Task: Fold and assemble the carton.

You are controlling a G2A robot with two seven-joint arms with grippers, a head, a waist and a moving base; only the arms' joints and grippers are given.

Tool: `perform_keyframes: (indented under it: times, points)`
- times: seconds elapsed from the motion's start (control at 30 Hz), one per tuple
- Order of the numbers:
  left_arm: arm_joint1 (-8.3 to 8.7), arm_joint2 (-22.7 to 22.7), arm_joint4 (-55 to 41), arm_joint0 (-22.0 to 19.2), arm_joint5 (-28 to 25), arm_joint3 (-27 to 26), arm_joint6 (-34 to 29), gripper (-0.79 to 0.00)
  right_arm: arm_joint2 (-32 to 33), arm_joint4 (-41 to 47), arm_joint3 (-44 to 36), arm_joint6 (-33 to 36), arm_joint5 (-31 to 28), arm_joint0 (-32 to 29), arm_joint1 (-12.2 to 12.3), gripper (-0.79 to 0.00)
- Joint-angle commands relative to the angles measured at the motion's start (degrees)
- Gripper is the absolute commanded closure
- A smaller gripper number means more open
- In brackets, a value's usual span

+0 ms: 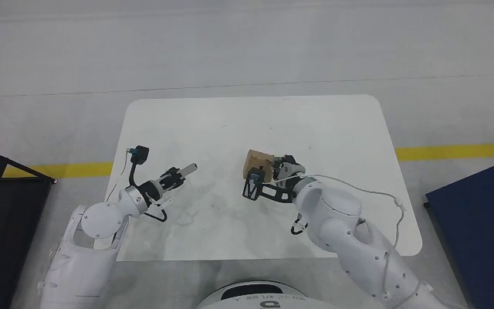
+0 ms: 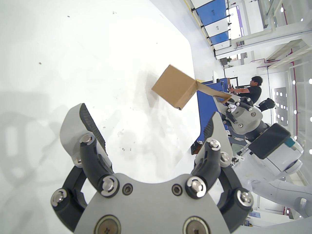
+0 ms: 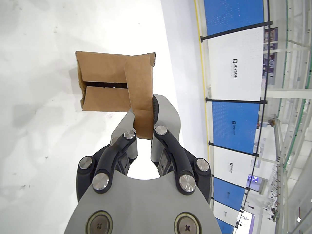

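Observation:
A small brown carton [image 1: 256, 162] is near the middle of the white table [image 1: 231, 123]. My right gripper [image 3: 143, 115] is shut on one of the carton's [image 3: 104, 83] long flaps. Two other flaps are folded in with a narrow slit between them. In the left wrist view the carton [image 2: 174, 86] hangs tilted just above the table, with its shadow beneath it and the right gripper [image 2: 228, 102] on its flap. My left gripper [image 2: 148, 120] is open with nothing in it. It sits low over the table to the left of the carton, some way off [image 1: 187, 168].
The table's surface around the carton is bare white with a few small specks. A dark frame [image 1: 19, 193] stands off the table's left side and a blue bin [image 1: 463, 224] off its right. A yellow floor line [image 1: 448, 151] runs past both sides.

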Motion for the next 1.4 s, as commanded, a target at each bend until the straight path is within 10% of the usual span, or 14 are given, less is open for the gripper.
perform_keyframes:
  times: [0.0, 0.37, 0.73, 1.03, 1.37]
  points:
    - [0.0, 0.0, 0.0, 0.0, 0.0, 0.0, 0.0, -0.785, 1.74, 6.16, -0.88, -0.1, -1.16, -0.62, -0.03, 0.0]
    - [0.0, 0.0, 0.0, 0.0, 0.0, 0.0, 0.0, -0.785, 9.07, 29.71, 1.42, 12.02, -2.37, 3.72, -0.07, -0.043]
    - [0.0, 0.0, 0.0, 0.0, 0.0, 0.0, 0.0, -0.785, 3.59, 38.32, 6.76, 21.47, -3.27, 9.08, -0.49, -0.489]
    - [0.0, 0.0, 0.0, 0.0, 0.0, 0.0, 0.0, -0.785, 8.06, 56.51, 11.91, 7.12, 6.55, 10.8, -1.26, -0.699]
    - [0.0, 0.0, 0.0, 0.0, 0.0, 0.0, 0.0, -0.785, 7.68, 58.03, 24.26, -3.92, 11.97, 13.5, -1.93, -0.683]
